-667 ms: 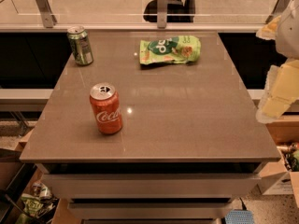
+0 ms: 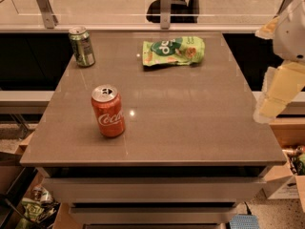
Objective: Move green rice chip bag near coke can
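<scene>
The green rice chip bag [image 2: 174, 51] lies flat at the far middle of the grey table [image 2: 190, 123]. The coke can [image 2: 108, 110] stands upright at the near left, well apart from the bag. My gripper [image 2: 276, 94] hangs at the right edge of the view, over the table's right side, to the right of the bag and nearer to me than it. It touches nothing on the table.
A green soda can [image 2: 82, 46] stands upright at the far left corner. A glass railing with metal posts [image 2: 165, 4] runs behind the table. Cardboard boxes [image 2: 286, 185] and clutter lie on the floor at both sides.
</scene>
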Controlling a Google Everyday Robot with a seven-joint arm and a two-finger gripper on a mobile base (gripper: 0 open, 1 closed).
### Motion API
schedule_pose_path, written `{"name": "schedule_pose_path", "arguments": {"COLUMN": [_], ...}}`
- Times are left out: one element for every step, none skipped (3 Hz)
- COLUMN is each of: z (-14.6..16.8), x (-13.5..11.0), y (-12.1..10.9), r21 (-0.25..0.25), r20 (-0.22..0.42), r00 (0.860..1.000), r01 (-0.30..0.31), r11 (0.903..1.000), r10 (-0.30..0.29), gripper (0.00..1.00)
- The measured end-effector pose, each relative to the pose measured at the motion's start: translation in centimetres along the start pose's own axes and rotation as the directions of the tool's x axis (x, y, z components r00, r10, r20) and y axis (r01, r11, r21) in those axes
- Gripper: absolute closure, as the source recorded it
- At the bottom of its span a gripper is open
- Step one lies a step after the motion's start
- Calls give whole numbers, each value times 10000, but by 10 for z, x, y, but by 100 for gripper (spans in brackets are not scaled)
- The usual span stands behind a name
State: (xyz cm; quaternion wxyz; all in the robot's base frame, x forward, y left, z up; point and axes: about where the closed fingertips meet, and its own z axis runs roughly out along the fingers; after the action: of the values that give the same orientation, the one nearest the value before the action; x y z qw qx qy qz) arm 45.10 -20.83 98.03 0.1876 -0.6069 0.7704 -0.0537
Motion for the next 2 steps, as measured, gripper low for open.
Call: {"name": "schedule_pose_path", "arguments": {"z": [10,17], "x": [-9,-20], "y": [-15,-37], "r21": [288,509], "r20": [35,-225], "r00": [9992,9954], "r01": [395,940], "r11": [9988,9943], "r10": [-396,-930], "gripper": [0,0]}}
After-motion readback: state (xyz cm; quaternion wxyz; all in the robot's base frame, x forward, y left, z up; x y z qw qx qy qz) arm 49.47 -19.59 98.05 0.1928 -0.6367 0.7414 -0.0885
